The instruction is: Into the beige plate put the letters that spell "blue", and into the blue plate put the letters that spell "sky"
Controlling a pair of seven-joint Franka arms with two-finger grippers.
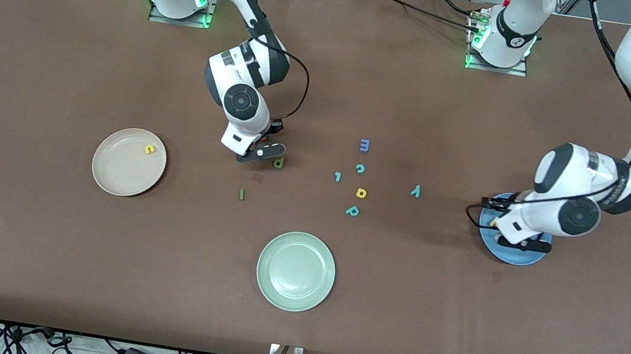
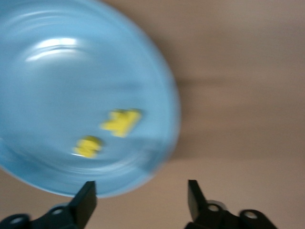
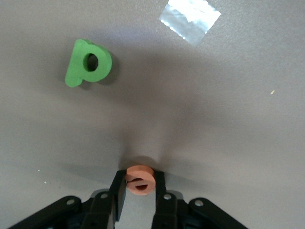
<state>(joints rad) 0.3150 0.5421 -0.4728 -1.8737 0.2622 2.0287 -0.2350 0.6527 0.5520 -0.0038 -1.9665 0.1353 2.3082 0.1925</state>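
R gripper (image 3: 139, 198) low at table centre, jaws pinching orange e (image 3: 140, 178), green d (image 3: 87, 63) just beside it. Step: e pickup; next calls for a lift, then carry to beige plate (image 1: 108, 177) at R arm's end, yellow u (image 1: 149, 149) in it. L gripper (image 2: 140, 200) over blue plate (image 2: 43, 86) rim, jaws spread, empty; two yellow letters (image 2: 121, 121) lie in it. Green l (image 1: 241, 193) and teal y (image 1: 416, 191) on table, not yet done.

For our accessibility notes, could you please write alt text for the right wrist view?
The right gripper has its black jaws closed on a small orange foam letter e at the brown table. A green foam round-bowled letter d and a shiny tape patch lie nearby.
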